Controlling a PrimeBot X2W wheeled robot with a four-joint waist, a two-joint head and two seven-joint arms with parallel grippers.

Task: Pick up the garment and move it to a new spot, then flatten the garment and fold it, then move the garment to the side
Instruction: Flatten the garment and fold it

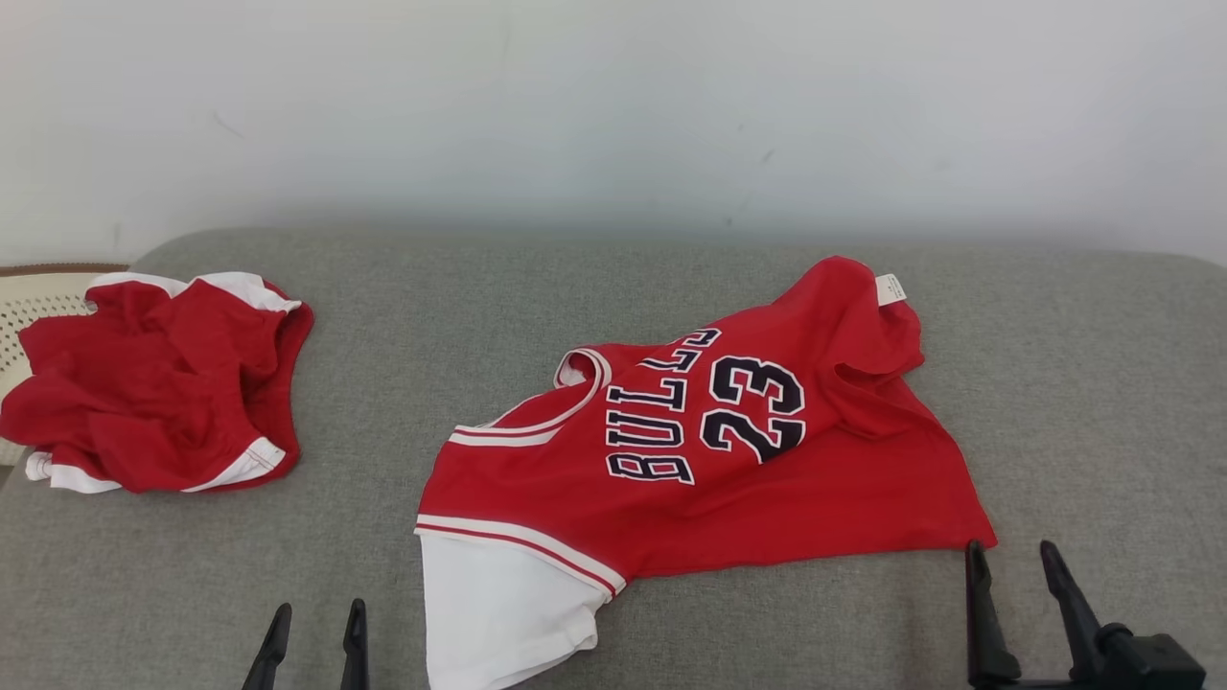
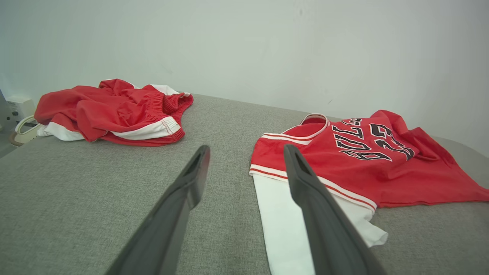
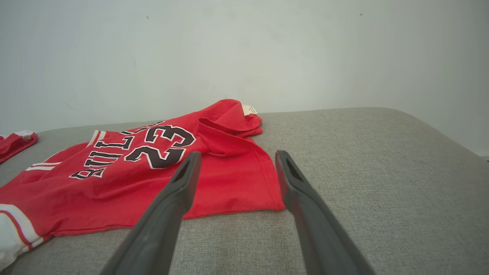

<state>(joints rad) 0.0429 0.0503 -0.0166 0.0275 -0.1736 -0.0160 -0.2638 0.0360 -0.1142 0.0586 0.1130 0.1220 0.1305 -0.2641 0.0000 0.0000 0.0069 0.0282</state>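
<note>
The garment [image 1: 729,460] is a red jersey with "BULLS 23" lettering and a white sleeve at its lower left, lying crumpled near the middle of the grey padded surface [image 1: 479,316]. It also appears as the garment [image 2: 366,160] in the left wrist view and the garment [image 3: 153,172] in the right wrist view. My left gripper [image 1: 314,618] is open at the bottom edge, left of the white sleeve, with nothing between its fingers. Just below the jersey's lower right corner, my right gripper [image 1: 1011,559] stands open, apart from the cloth. Both hold nothing.
A second red piece of clothing with white trim [image 1: 153,383] lies bunched at the surface's left edge, partly over a pale perforated basket [image 1: 38,297]. A white wall [image 1: 613,105] rises behind the surface. Bare grey padding extends to the right of the jersey.
</note>
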